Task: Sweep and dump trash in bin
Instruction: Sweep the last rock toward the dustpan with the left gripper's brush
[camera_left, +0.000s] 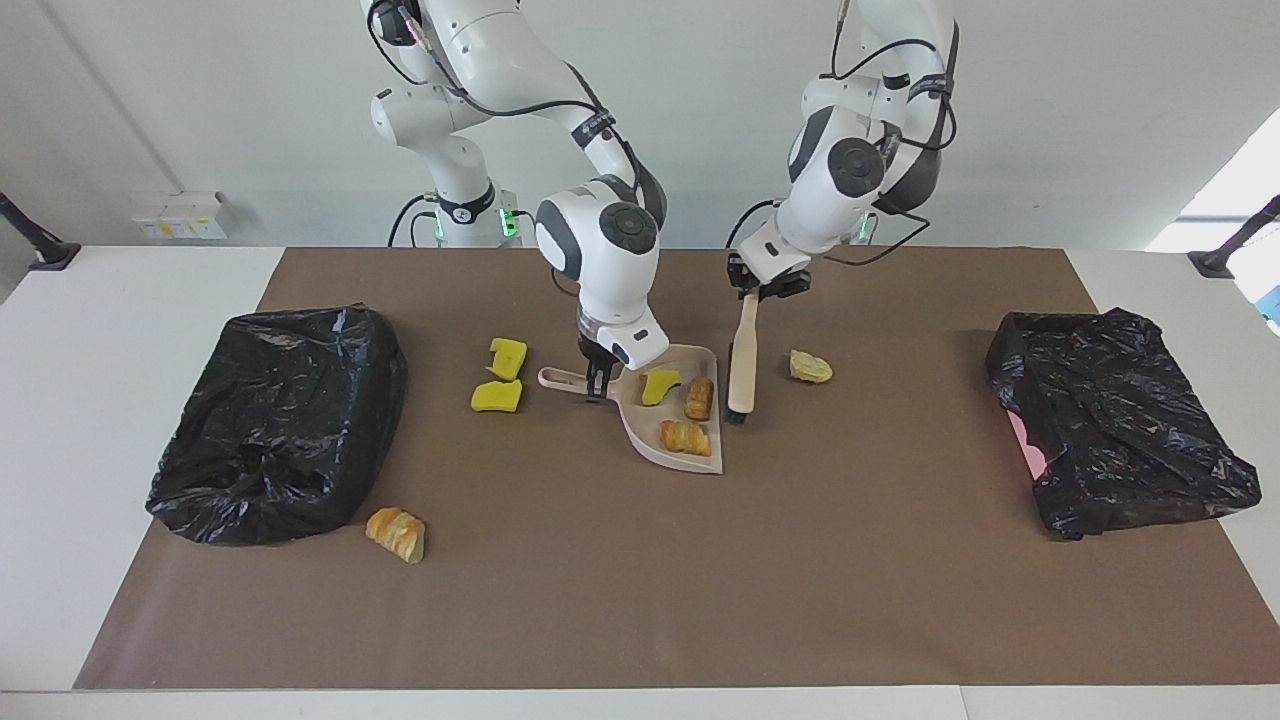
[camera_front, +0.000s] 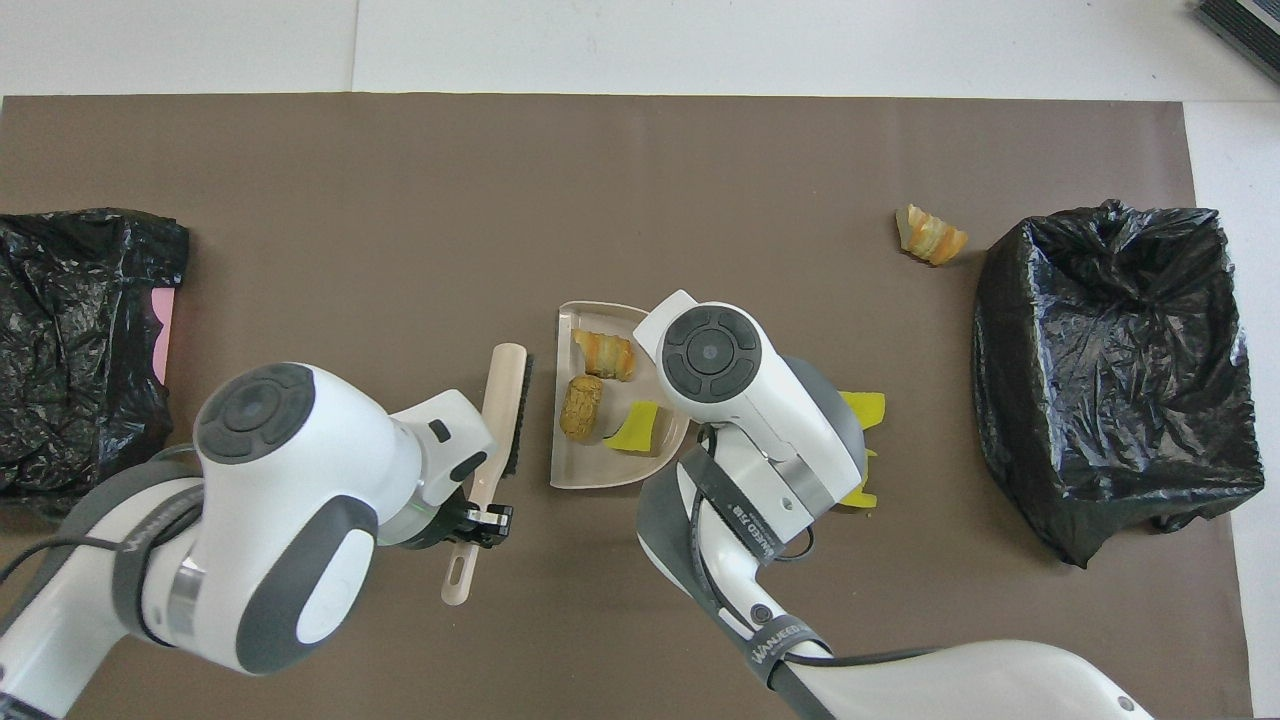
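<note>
Right arm hides 2 sponge pieces.

Three trash lumps lie in the tilted beige dustpan.

White table covered by brown mat. Directly on the mat: dustpan mid-table, two yellow sponge pieces beside its handle, tan chunk toward left arm's end, bread chunk nearer the edge farthest from the robots. Black bin bags at each end: and.
</note>
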